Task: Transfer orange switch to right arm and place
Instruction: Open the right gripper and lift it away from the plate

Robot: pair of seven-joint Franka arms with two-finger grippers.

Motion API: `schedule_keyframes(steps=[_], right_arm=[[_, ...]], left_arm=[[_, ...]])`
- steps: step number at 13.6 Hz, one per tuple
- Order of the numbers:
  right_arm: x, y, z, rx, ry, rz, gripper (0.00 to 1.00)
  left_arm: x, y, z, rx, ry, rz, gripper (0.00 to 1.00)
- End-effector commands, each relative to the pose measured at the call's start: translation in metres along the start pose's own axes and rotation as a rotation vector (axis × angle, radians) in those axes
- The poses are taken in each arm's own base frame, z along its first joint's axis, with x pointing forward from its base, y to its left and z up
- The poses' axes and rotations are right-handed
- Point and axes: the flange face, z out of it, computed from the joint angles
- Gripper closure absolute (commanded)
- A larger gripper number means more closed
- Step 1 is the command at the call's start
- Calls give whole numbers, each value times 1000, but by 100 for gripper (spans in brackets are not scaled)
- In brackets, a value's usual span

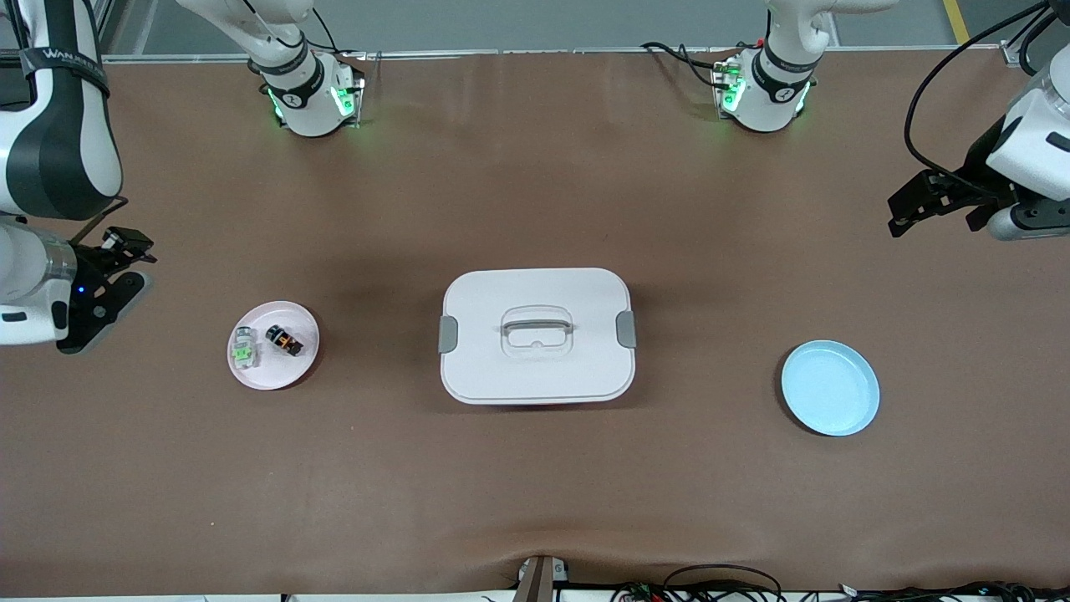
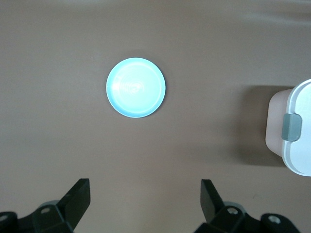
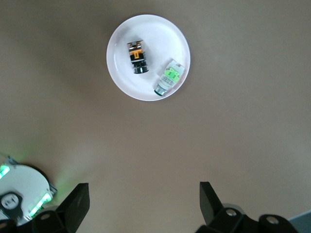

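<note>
A: Where is the orange switch (image 1: pixel 284 339)?
B: On the pink plate (image 1: pixel 303 365), beside the green switch (image 1: pixel 244 349).
A: Handling?
B: Probably light, rigid, small; grip its black sides. Left gripper (image 2: pixel 146 194) and right gripper (image 3: pixel 144 195) wait, fingers spread, empty.

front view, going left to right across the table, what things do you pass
right tool → green switch → orange switch, both on the pink plate → white box → blue plate → left tool
</note>
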Motion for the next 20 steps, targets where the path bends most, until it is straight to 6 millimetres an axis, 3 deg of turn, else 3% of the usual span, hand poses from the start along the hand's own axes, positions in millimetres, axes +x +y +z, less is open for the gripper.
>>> schedule_keyframes(steps=[1, 11, 16, 20], right_arm=[[2, -6, -19, -6, 17, 249, 0], [-32, 4, -93, -11, 154, 509, 0], [-45, 1, -128, -47, 223, 548, 0], [-42, -2, -132, -40, 239, 541, 0]], left_arm=[[-2, -1, -6, -2, 15, 8, 0], [0, 2, -2, -4, 14, 11, 0], [2, 4, 1, -3, 16, 16, 0], [3, 2, 1, -3, 15, 21, 0]])
